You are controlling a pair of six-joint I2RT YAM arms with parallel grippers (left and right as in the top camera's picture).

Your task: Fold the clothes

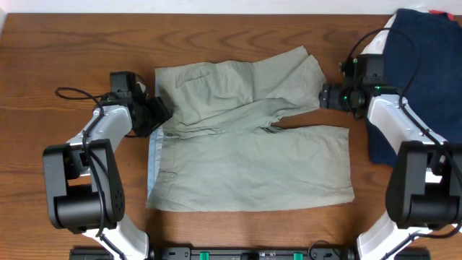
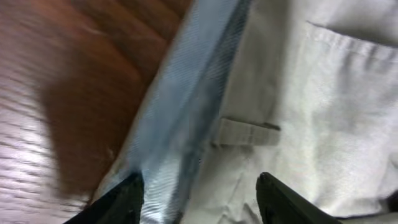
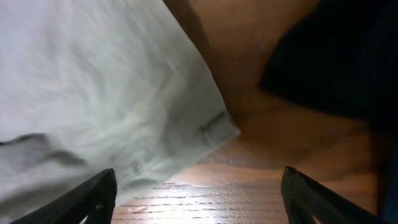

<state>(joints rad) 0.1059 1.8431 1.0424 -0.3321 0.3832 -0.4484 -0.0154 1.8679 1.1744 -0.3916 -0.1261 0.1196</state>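
Observation:
The khaki shorts lie in the middle of the table, waistband to the left, upper leg slanting up and away from the lower one. My left gripper is open at the waistband's upper left corner. In the left wrist view its fingers straddle the pale blue lining and khaki cloth with a belt loop. My right gripper is open just right of the upper leg's hem. In the right wrist view its fingers are wide apart over bare wood, the hem corner ahead.
A large navy garment lies at the right edge under and behind the right arm; it also shows dark in the right wrist view. Wooden table all around. Both arm bases stand at the front edge.

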